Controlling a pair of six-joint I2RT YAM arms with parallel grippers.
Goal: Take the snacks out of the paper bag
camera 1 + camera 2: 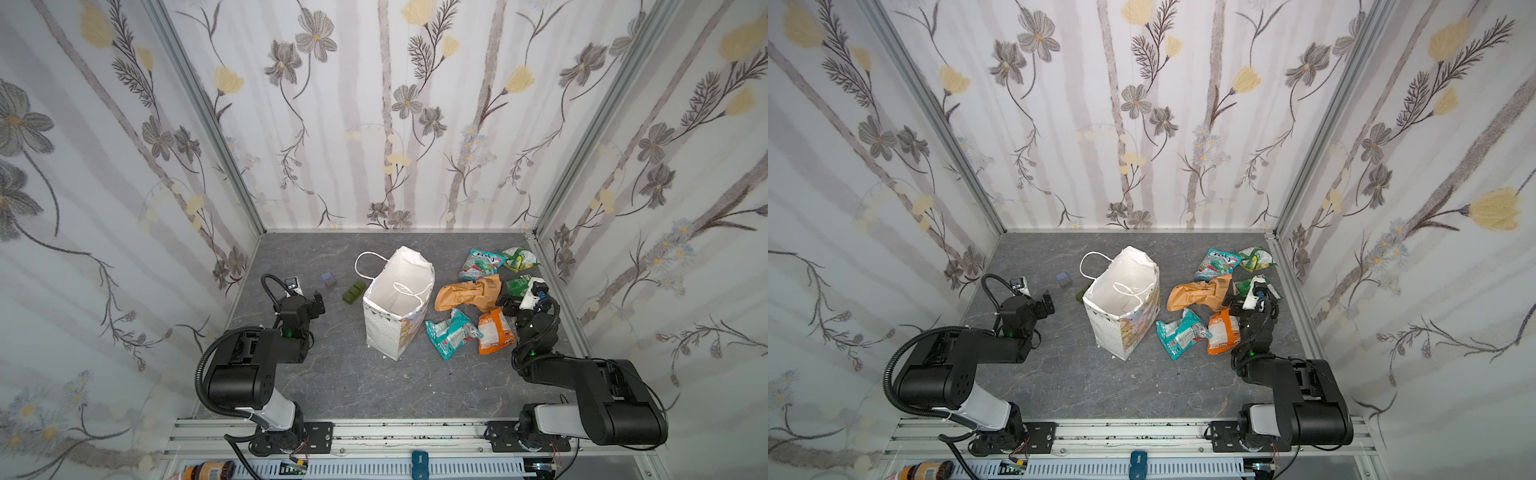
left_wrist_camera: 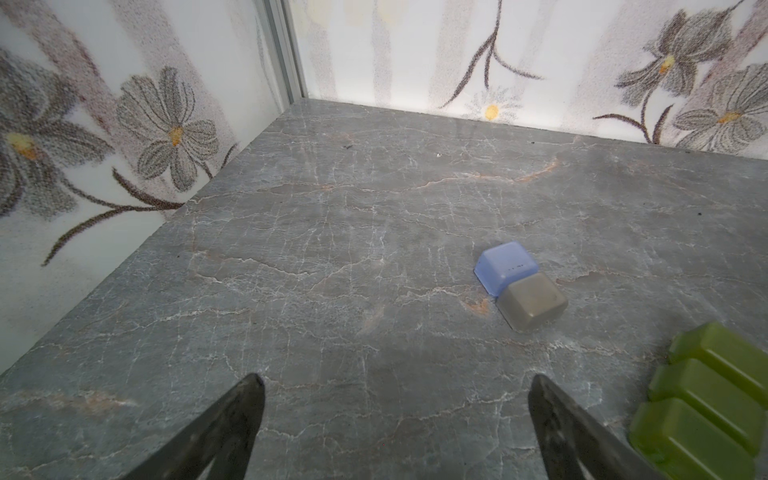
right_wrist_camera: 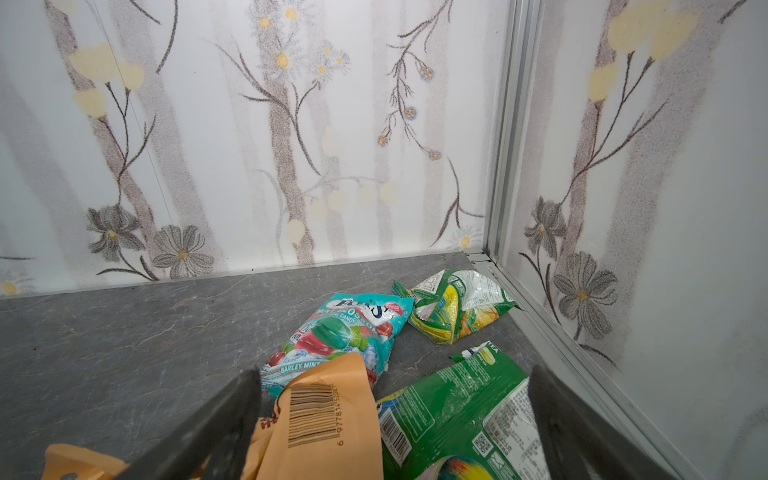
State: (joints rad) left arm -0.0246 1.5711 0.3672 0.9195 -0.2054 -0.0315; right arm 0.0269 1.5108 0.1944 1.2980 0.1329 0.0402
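Left fingers (image 2: 232,415) and right fingers (image 3: 216,424) both stand apart, empty. The right pair straddles a tan snack (image 3: 328,415) and a green snack (image 3: 457,419). The bag (image 1: 399,299) stands between the pairs and looks empty. Closing now would pinch a snack already out, and a careless sweep could topple the bag.

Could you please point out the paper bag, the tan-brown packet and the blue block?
paper bag (image 1: 380,328), in a top view, on its dotted outer wall.
tan-brown packet (image 1: 461,296), in a top view, on its crumpled middle.
blue block (image 2: 505,264), left wrist view, on its top face.
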